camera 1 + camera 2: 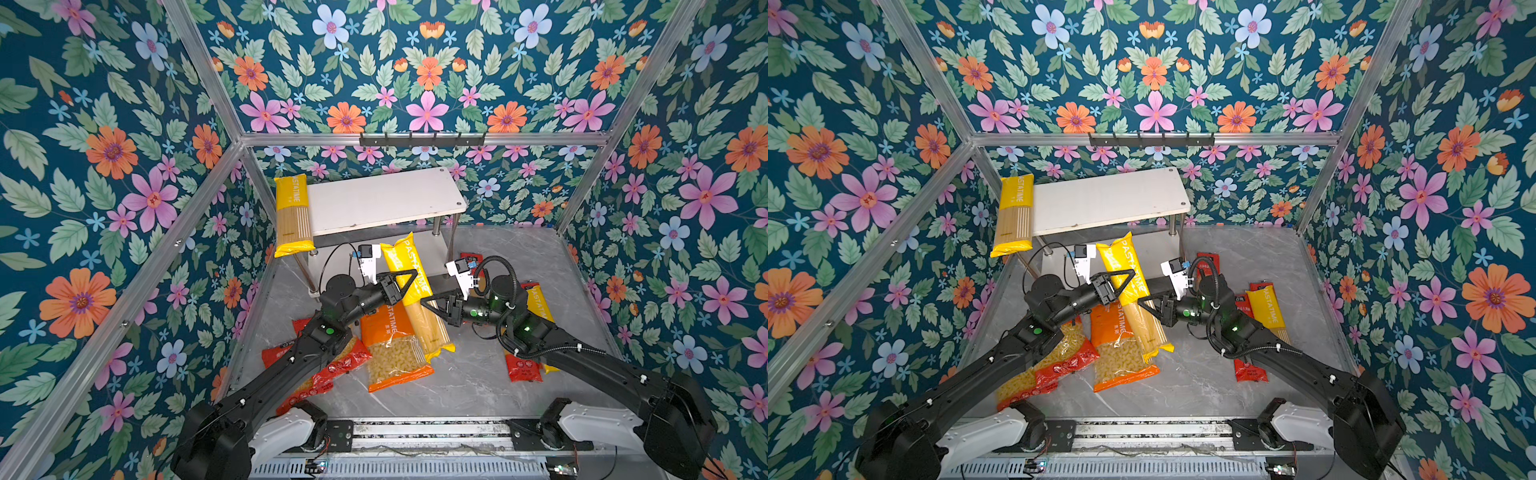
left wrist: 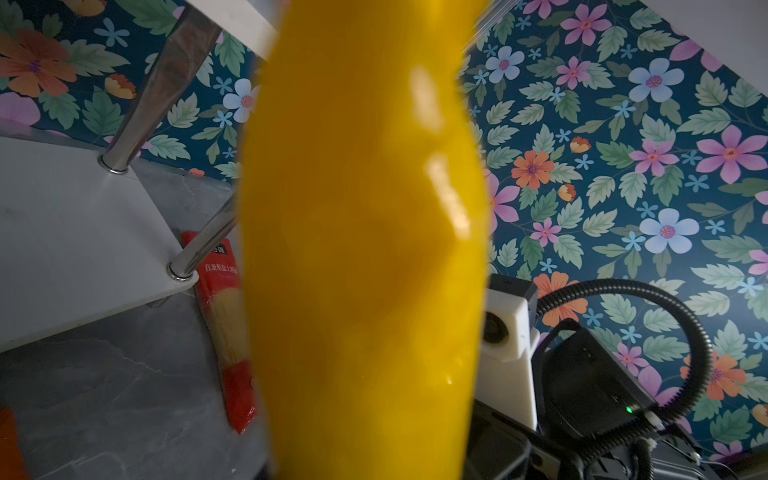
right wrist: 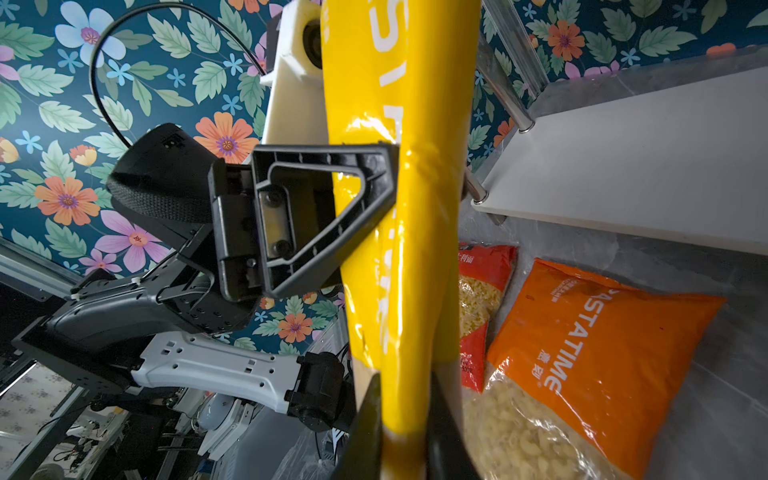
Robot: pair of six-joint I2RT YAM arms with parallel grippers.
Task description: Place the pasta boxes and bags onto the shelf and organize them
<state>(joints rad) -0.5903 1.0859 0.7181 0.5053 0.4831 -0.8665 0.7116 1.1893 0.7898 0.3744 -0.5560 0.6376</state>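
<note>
A long yellow spaghetti pack [image 1: 405,266] [image 1: 1121,257] hangs tilted in front of the white two-tier shelf [image 1: 386,199] [image 1: 1108,199]. My left gripper [image 1: 409,278] [image 1: 1127,278] is shut on its upper half; the pack [image 2: 365,249] fills the left wrist view and hides the jaws. My right gripper [image 1: 430,303] [image 3: 405,436] is shut on the same pack [image 3: 407,208] lower down, one dark finger on each side. Another yellow pack [image 1: 293,216] lies on the top board's left end, overhanging the front. The lower board [image 2: 75,232] [image 3: 623,166] is bare where it shows.
On the grey floor lie an orange curly-pasta bag [image 1: 392,349] [image 3: 582,340], red curly-pasta bags [image 1: 332,370] under my left arm, a yellow pack [image 1: 540,303] and red packs [image 1: 521,368] under my right arm, and a red spaghetti pack [image 2: 224,316] beside the shelf leg. A black hook rail [image 1: 422,139] runs above.
</note>
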